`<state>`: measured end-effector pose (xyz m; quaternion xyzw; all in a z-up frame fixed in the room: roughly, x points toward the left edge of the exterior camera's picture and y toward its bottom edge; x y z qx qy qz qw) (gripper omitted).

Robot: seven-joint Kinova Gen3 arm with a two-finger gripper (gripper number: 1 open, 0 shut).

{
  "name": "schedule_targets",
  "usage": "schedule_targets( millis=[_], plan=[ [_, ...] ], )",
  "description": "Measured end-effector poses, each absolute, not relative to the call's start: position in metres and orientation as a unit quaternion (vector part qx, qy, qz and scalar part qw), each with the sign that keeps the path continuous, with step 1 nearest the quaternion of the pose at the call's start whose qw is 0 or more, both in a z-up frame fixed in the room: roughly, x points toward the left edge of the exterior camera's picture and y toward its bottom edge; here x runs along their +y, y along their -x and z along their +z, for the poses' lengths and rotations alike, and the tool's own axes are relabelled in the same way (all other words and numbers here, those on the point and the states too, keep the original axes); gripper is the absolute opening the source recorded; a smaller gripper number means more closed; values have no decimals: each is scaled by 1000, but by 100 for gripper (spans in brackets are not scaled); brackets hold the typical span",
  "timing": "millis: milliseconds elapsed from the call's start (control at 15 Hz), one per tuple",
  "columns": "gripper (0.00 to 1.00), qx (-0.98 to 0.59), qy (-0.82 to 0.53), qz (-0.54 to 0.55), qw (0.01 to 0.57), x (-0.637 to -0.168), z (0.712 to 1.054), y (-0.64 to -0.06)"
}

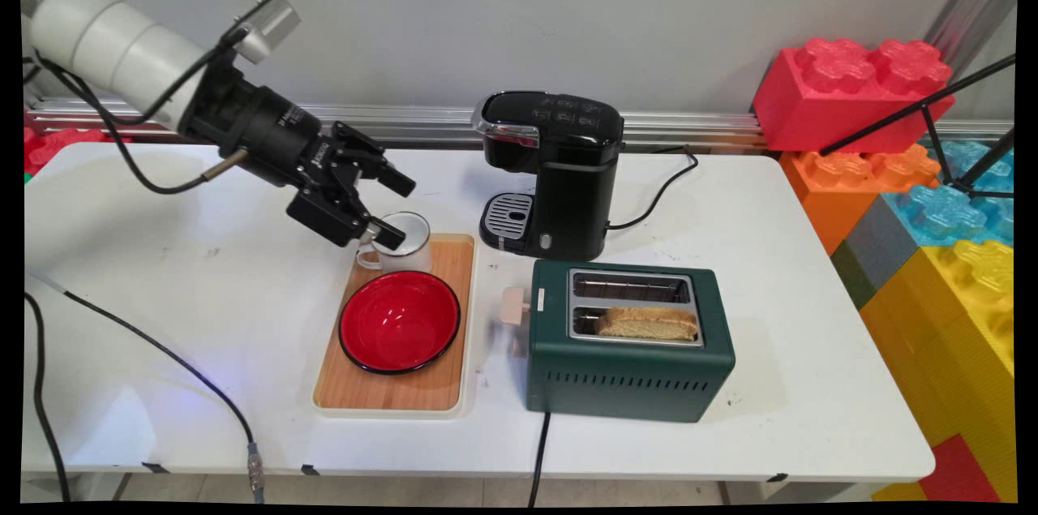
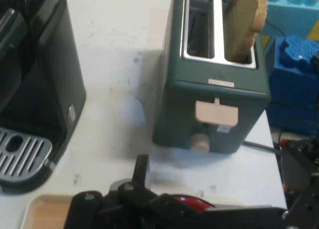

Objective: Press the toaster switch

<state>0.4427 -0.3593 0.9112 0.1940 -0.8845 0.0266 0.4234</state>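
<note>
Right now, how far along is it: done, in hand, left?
Done: bread slice in the near slot of the toaster; red bowl and mug on the wooden tray. In hand: nothing, gripper open at the mug's rim. Left: the drip tray of the coffee maker stands bare.

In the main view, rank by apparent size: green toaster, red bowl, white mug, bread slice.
1. Dark green metal toaster
2. Round red bowl
3. Bread slice and white mug: too similar to rank; the hand partly hides the mug.
</note>
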Motion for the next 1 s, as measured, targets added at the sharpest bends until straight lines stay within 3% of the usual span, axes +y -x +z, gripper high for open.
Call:
schedule_targets(
  millis=[800,867,1000],
  plan=[
    [100,-887,-131,29,442,-368,887,-410],
    [0,-887,-127,28,444,-368,886,-408],
    [0,-887,-121,27,446,-369,885,-406]
  ],
)
